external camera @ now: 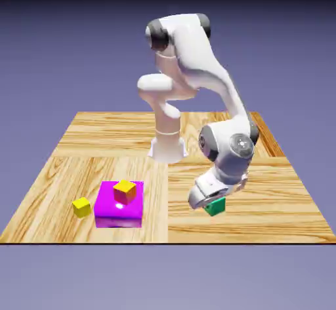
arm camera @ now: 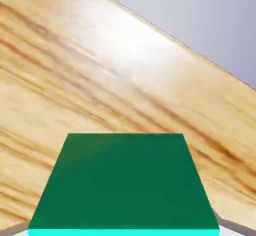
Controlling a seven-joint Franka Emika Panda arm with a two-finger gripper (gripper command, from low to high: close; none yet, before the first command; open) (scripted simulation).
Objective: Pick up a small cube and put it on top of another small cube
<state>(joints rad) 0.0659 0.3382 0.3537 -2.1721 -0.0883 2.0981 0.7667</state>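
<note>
Between pincer (external camera: 211, 205) tips: teal-green cube (arm camera: 125, 182), gripped, fingers closed on it, over table (external camera: 275, 197).

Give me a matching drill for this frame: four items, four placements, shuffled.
Items:
1. teal-green cube
2. orange-yellow cube
3. small yellow cube
4. large magenta block

Placements:
A. on the table, on the exterior view's left of the big block
B. at the hand, filling the lower hand view
C. carries a cube on its top
D. sits on top of the big block

Pairs: 1-B, 2-D, 3-A, 4-C
</note>
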